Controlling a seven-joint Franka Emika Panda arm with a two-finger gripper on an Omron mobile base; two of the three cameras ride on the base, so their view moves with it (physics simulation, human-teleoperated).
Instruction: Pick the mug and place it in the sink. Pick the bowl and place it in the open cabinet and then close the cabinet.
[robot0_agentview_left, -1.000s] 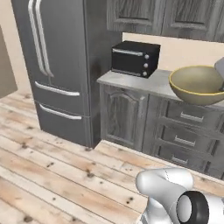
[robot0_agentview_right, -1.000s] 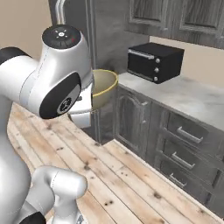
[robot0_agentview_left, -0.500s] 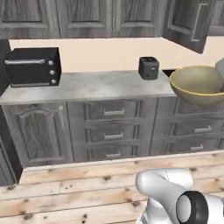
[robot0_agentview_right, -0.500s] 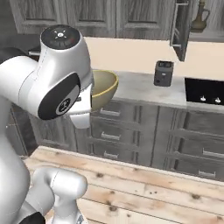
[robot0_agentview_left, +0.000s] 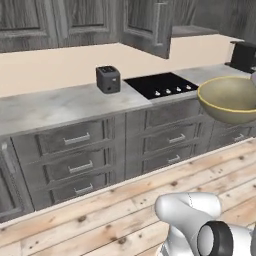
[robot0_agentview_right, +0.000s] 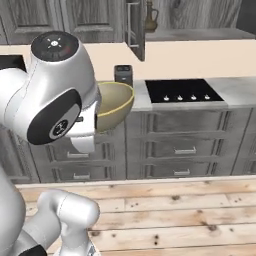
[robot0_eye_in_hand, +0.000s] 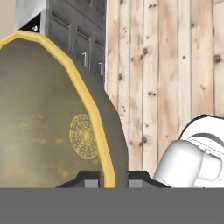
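Tan bowl (robot0_agentview_left: 227, 98) now beside cooktop (robot0_agentview_left: 162, 85), seemingly.

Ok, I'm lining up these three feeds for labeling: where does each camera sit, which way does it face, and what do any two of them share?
Left base view: behind the arm on its left, facing the counter with the toaster, cooktop and open cabinet; white arm at lower right.
Right base view: behind on the right, facing the same counter; big white arm at left.
Hand view: on the hand, looking along the tool, whose finger tips pinch the bowl's rim, plank floor beyond.
Both base views share the toaster, cooktop, cabinet and bowl.
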